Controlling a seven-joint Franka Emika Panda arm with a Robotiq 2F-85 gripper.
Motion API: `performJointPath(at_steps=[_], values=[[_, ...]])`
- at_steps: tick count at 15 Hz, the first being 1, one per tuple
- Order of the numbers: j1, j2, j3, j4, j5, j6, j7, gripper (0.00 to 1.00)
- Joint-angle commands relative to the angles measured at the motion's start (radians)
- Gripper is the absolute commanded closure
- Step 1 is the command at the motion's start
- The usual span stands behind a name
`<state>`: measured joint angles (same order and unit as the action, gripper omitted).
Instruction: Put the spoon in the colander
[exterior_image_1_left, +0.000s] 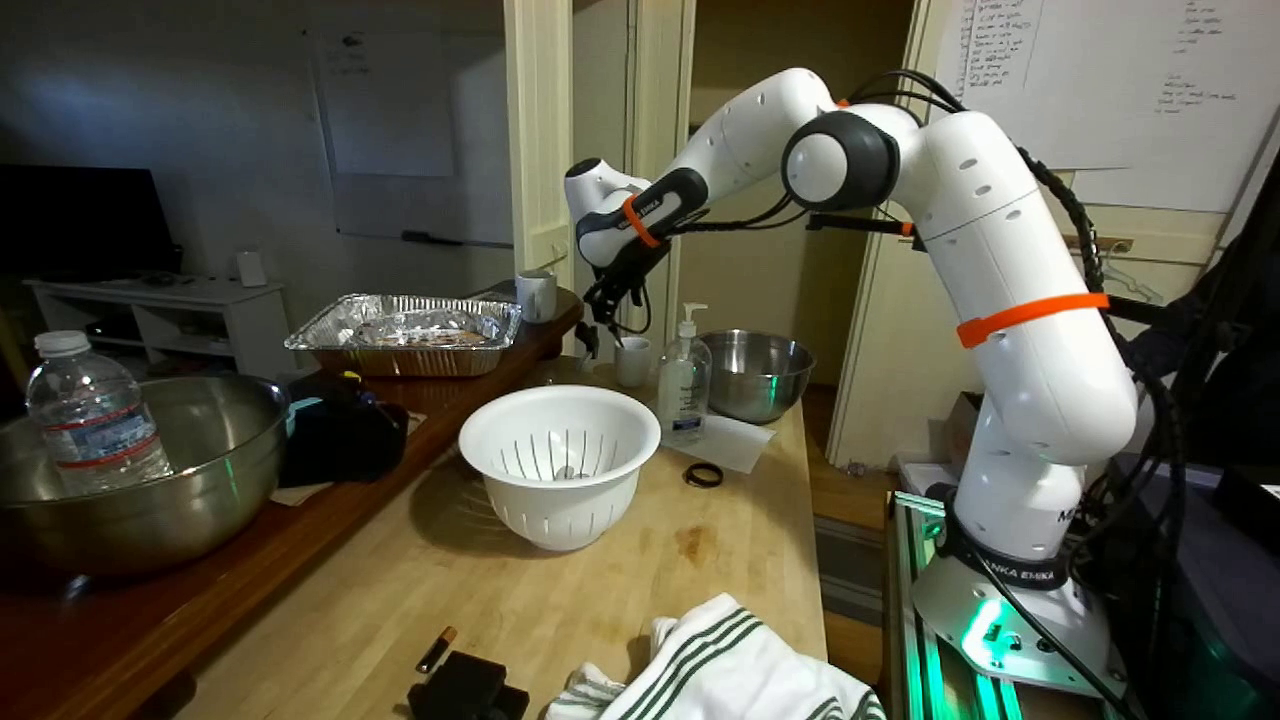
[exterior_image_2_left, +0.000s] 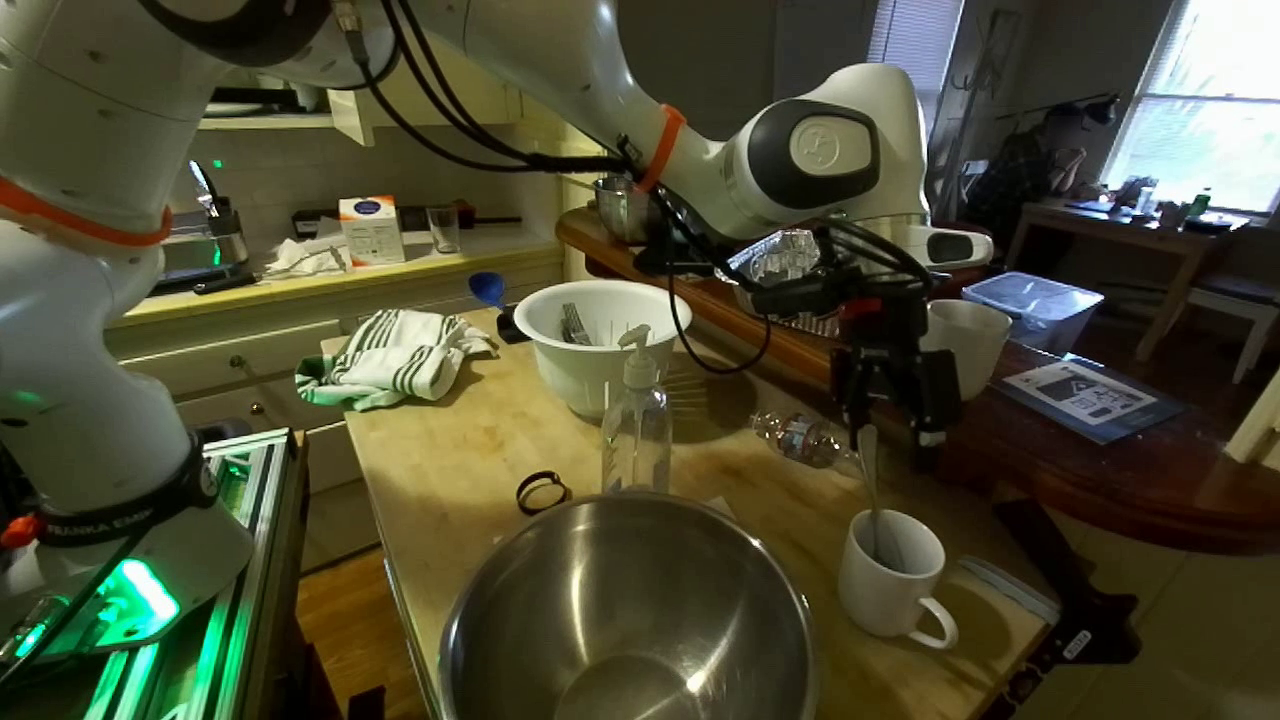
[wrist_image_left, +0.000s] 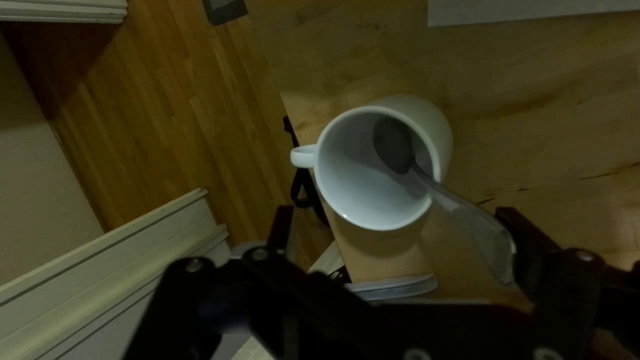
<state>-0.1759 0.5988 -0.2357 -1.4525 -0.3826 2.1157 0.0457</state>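
The gripper (wrist_image_left: 397, 222) is released, its fingers apart; the spoon (wrist_image_left: 462, 210) leans bowl-down in the white mug (exterior_image_2_left: 875, 588), the end of its handle beside one finger, contact unclear. The mug stands just beside the edge of the desk (exterior_image_1_left: 600, 600), its own handle pointing that way. Well apart is the colander (exterior_image_1_left: 560, 510), a stretch of desk between it and the striped towel (exterior_image_1_left: 720, 660). A black collar (exterior_image_1_left: 1015, 570) low on the arm (exterior_image_1_left: 965, 185) reads "ANKA EMIKA"; print on the pump bottle (exterior_image_1_left: 683, 395) is illegible.
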Motion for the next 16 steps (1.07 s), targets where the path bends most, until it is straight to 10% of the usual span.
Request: performJointPath(at_steps=[1, 11, 16], values=[[-0.012, 0.024, 0.003, 0.044, 0.017, -0.048, -0.04, 0.11], [-0.017, -0.004, -0.002, 0.039, 0.007, -0.061, -0.052, 0.96], [-0.013, -0.024, -0.006, 0.026, -0.004, -0.063, -0.056, 0.99]])
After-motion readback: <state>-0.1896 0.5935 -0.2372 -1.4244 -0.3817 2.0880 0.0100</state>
